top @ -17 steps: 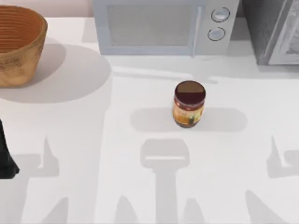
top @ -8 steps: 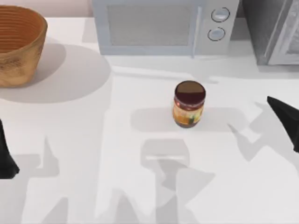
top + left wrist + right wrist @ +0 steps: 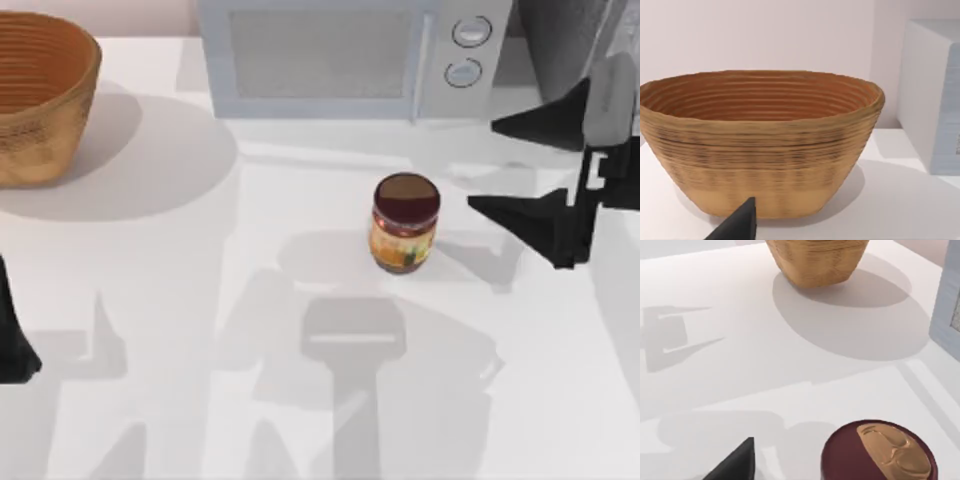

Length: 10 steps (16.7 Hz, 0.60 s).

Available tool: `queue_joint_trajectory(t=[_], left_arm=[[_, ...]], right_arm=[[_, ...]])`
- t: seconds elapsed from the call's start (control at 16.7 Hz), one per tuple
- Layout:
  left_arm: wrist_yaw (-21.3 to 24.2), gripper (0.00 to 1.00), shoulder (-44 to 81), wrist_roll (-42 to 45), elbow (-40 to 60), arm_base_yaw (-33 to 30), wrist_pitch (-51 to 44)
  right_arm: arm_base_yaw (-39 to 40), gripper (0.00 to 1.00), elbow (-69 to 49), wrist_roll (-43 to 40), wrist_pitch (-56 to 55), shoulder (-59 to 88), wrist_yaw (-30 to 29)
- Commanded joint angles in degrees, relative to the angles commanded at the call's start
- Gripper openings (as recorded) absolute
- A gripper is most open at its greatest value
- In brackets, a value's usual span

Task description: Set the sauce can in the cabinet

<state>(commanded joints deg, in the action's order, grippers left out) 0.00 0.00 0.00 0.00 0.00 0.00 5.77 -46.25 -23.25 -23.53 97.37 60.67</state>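
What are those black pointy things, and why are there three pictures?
The black pointy things are the fingers of a robot's pincers, which work like its hands. The robot has two arms at a white table.

One picture looks down from above. The other two come from little cameras on each arm's wrist.

On the table stand a sauce can with a dark lid, a woven basket, a light grey microwave and, at the far right corner, a dark grey cabinet.

The right pincer hangs open beside the can, on its right, not touching it. The left pincer waits at the table's left edge. Nothing is held yet. The can is meant to go in the cabinet.
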Motion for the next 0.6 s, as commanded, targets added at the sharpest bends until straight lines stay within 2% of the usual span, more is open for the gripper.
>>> queue_joint_trajectory(t=[0.3,0.6], left_arm=[[0.0,1.00,0.0,0.0,0.0,0.0,0.0],[0.0,1.00,0.0,0.0,0.0,0.0,0.0]], right_arm=[[0.1,1.00,-11.6,-8.2,-5.7,24.0,12.4],[-0.2,1.00,-18.8,-13.3,-9.2,37.7,19.3]])
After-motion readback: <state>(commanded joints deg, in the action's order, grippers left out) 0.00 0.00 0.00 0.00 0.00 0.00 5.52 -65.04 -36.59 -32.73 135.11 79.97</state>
